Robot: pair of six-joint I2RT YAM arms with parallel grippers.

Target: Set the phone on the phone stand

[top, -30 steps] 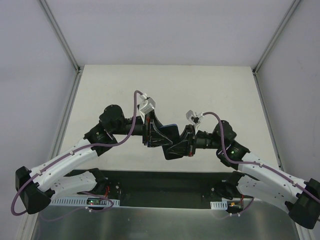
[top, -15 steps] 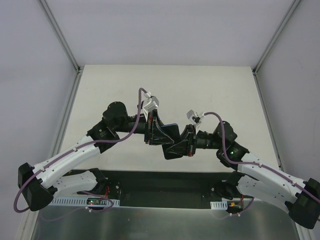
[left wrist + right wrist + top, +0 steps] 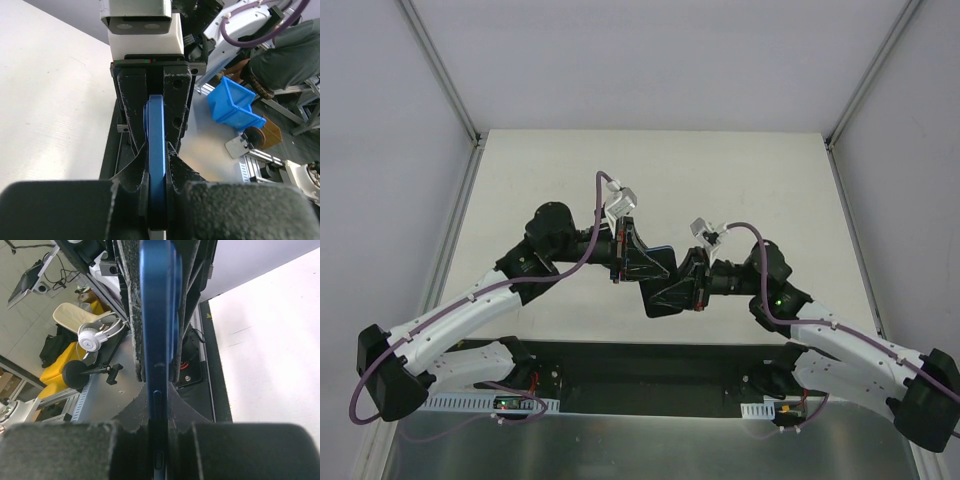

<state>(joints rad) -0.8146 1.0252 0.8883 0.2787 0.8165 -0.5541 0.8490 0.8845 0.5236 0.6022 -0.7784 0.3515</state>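
The phone (image 3: 154, 117) was gripped at both ends at once, its thin blue edge pinched tight between the closed fingers of the left gripper (image 3: 156, 160) on one side and between the closed fingers of the right gripper (image 3: 159, 405) on the other side.

- The tabletop (image 3: 720, 170) is lit brightly and evenly from above; only faint, soft shadows are cast.
- In both wrist views, the nearest foreground is rendered dark and blurred.

Above the desk (image 3: 650, 170), left end effector (image 3: 642, 265) on the upper part of the phone (image 3: 155, 135), right end effector (image 3: 672, 287) on its lower part.
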